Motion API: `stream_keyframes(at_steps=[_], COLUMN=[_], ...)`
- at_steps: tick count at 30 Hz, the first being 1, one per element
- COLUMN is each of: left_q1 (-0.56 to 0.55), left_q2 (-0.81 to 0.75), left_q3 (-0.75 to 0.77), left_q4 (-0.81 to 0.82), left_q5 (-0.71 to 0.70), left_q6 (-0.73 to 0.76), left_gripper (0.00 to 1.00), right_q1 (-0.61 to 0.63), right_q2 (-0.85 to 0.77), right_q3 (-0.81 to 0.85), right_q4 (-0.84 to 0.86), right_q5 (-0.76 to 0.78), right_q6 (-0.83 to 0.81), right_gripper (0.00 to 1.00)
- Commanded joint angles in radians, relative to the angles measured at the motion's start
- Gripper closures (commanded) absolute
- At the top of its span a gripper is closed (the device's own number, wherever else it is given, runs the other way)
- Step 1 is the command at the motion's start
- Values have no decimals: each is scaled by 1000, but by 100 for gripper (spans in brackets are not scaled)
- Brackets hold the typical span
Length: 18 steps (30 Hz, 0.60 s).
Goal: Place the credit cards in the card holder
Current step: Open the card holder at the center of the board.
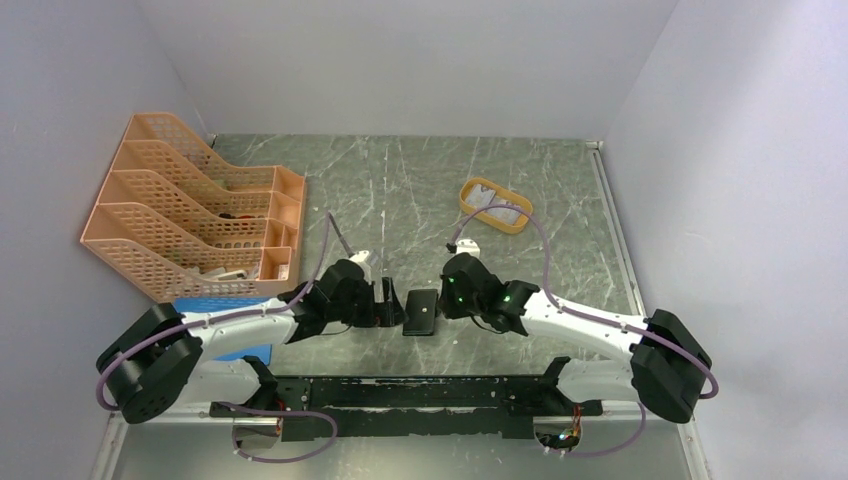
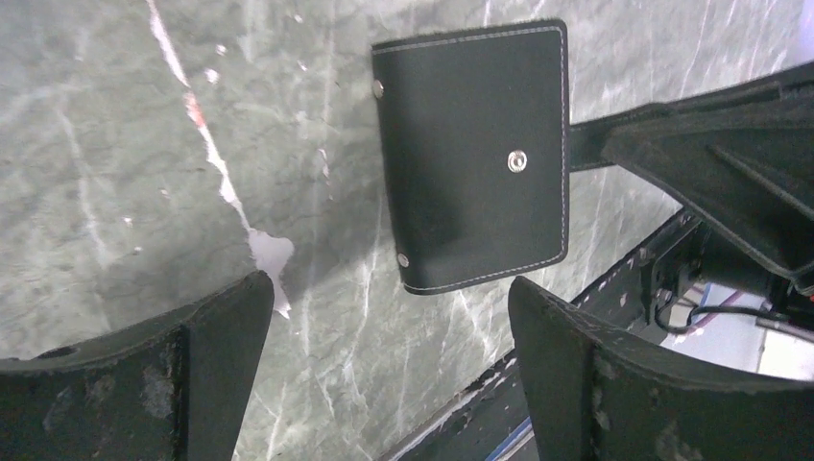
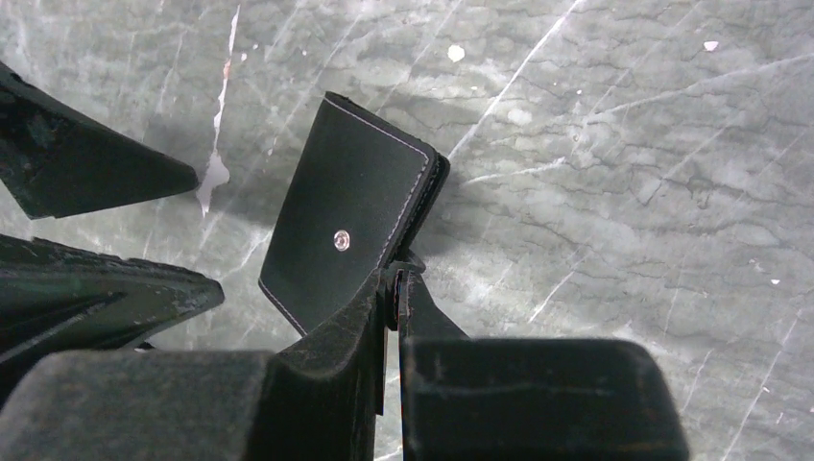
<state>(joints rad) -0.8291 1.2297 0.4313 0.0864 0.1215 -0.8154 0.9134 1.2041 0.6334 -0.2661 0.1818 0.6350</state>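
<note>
The black card holder (image 1: 421, 311) is held closed just above the marble table between my two grippers. It also shows in the left wrist view (image 2: 470, 158) and the right wrist view (image 3: 346, 216), with white stitching and a metal snap. My right gripper (image 1: 447, 300) (image 3: 395, 276) is shut on the holder's snap tab at its right edge. My left gripper (image 1: 392, 305) (image 2: 389, 288) is open and empty just left of the holder, not touching it. Pale credit cards (image 1: 497, 211) lie in the orange oval tray (image 1: 469, 191) at the back right.
A peach mesh file organiser (image 1: 190, 215) stands at the back left. A flat blue pad (image 1: 215, 304) lies in front of it under the left arm. A black rail (image 1: 420, 395) runs along the near table edge.
</note>
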Motion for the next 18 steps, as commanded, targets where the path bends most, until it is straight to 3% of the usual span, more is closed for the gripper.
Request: stream_keyframes(at_steps=[1,18], left_q1=[-54,-83], left_q2=[27,75], left_q3=[46,36], left_q4=[46,110], left_q5=[-12,19], left_q6=[40,-9], left_gripper=[5,7], right_q1=[-5,-5], right_q2=[-35,-82], right_q3=[-15,-16], right_q4=[62,135], right_q5=[-41,-132], right_q6=[-45,-106], right_gripper=[100,100])
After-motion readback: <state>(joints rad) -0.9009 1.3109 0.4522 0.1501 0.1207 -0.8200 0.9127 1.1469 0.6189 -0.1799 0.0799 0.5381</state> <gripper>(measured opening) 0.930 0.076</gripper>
